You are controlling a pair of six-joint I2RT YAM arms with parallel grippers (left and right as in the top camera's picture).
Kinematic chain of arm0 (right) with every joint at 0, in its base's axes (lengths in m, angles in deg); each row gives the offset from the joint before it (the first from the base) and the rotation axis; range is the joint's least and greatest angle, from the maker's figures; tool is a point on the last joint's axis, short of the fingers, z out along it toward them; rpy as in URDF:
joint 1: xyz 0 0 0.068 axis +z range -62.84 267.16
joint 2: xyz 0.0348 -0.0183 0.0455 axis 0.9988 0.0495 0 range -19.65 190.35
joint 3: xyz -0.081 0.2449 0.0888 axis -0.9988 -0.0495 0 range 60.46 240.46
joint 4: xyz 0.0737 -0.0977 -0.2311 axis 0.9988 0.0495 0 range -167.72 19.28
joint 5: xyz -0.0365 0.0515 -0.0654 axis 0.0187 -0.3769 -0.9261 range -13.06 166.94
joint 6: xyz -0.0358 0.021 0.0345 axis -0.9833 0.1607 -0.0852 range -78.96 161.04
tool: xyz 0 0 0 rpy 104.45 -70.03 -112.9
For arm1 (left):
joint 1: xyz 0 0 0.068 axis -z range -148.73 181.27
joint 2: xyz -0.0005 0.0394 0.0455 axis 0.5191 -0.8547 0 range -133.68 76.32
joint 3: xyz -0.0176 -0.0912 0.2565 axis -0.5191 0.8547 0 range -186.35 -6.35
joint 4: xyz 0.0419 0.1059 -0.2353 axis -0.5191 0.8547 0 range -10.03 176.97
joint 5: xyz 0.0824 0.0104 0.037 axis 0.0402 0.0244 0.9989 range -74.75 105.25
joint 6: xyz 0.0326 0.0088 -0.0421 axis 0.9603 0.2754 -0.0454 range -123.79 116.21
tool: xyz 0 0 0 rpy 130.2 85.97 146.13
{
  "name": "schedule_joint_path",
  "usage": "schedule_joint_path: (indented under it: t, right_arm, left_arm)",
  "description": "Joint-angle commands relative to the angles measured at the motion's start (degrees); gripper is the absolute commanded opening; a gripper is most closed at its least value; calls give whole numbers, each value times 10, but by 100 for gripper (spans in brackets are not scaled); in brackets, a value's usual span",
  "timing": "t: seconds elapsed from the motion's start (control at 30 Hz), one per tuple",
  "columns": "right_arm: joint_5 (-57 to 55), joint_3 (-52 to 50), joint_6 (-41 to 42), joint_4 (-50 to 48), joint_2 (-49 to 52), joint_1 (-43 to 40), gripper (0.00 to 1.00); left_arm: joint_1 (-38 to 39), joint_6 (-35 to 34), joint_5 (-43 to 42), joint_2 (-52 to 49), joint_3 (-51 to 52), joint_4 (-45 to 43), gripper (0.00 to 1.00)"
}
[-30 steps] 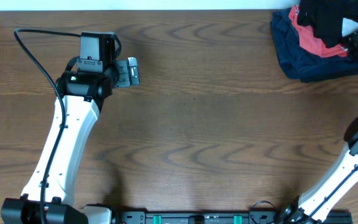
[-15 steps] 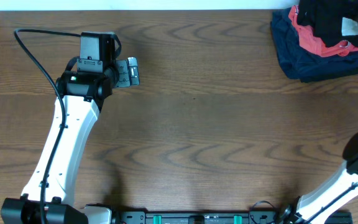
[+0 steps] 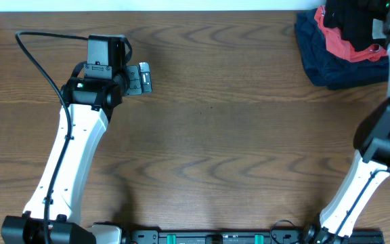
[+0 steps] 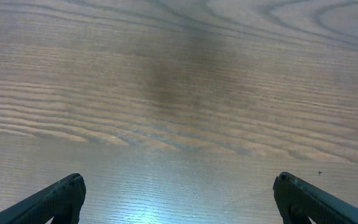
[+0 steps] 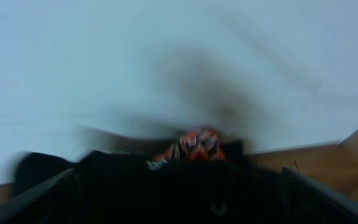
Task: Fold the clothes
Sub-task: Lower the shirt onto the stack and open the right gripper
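Note:
The clothes, a black garment [image 3: 349,20], lie crumpled on top of the pile at the table's far right corner. In the blurred right wrist view, the black cloth [image 5: 166,186] fills the bottom of the frame. My right gripper [image 5: 179,202] is open, its fingers wide apart on either side of the cloth. Whether they touch it I cannot tell. My right arm [image 3: 376,135] reaches up along the right edge to the pile. My left gripper [image 3: 139,78] hangs open over bare wood [image 4: 179,124] at the far left, far from the garment.
A red garment [image 3: 340,46] lies under the black one. Both rest on a dark navy folded garment [image 3: 320,64]. The white far edge [image 3: 181,4] of the table borders the top.
My right arm has swung from the right edge up over the pile, and its jaws have spread wider. The left arm has not moved.

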Motion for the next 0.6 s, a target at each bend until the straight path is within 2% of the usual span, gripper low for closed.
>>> schedule_joint_path:
  t: [0.0,0.13,0.3,0.43,0.57]
  right_arm:
    - [-7,0,62,-10,65,-5,99]
    - [48,0,70,10,139,-4,99]
    - [54,0,78,62,222,0,99]
    - [56,1,78,82,230,0,99]
    - [58,5,76,83,185,-7,99]
  left_arm:
    - [-3,3,7,-7,-4,0,98]
    - [-3,3,7,-7,-3,0,98]
    - [-3,3,7,-7,-3,0,98]
    - [-3,3,7,-7,-3,0,98]
    - [-3,3,7,-7,-3,2,98]
